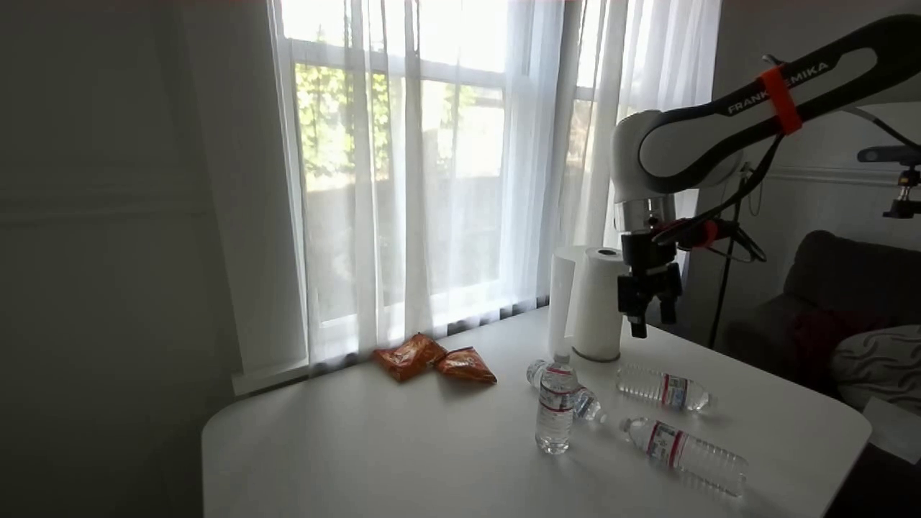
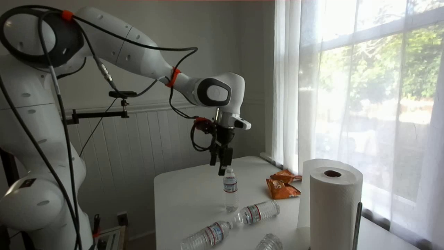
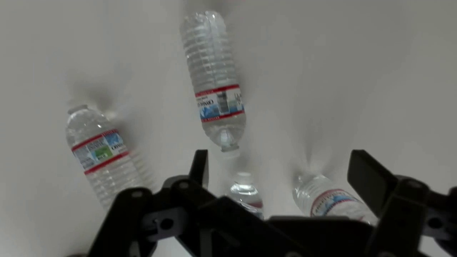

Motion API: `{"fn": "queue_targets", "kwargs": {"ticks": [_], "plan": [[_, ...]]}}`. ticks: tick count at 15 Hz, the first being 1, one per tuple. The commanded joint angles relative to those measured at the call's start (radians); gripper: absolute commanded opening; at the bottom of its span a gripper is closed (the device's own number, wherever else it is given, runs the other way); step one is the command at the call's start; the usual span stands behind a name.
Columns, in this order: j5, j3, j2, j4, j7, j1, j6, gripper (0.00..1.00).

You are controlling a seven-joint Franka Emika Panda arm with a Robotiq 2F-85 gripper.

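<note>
Above the white table, my black gripper (image 1: 653,321) points downward with its jaws wide apart and nothing between them. One clear water bottle (image 2: 230,191) stands upright; from above, this upright bottle (image 3: 334,201) appears by the right finger, partly hidden by the gripper. Three more bottles lie on their sides. The ribbed lying bottle (image 3: 214,71) has its cap facing the cap of another lying bottle (image 3: 246,192), half covered by the gripper. A third lying bottle (image 3: 100,146) is on the left of the wrist view. My gripper touches none of them.
A paper towel roll (image 2: 334,208) on a holder stands near the window side of the table. Two orange snack bags (image 1: 414,356) lie by the curtain (image 1: 388,216). A dark sofa (image 1: 849,288) is beyond the table, with a camera on a stand (image 1: 892,155) behind.
</note>
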Motion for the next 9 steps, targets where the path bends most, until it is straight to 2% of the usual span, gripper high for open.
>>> {"fn": "queue_targets", "kwargs": {"ticks": [1, 3, 9], "plan": [[-0.027, -0.021, 0.061, 0.031, -0.046, -0.021, -0.110, 1.00], [-0.036, -0.030, 0.093, 0.024, -0.077, -0.029, -0.124, 1.00], [-0.024, -0.044, 0.233, 0.010, -0.195, -0.041, -0.061, 1.00]]}}
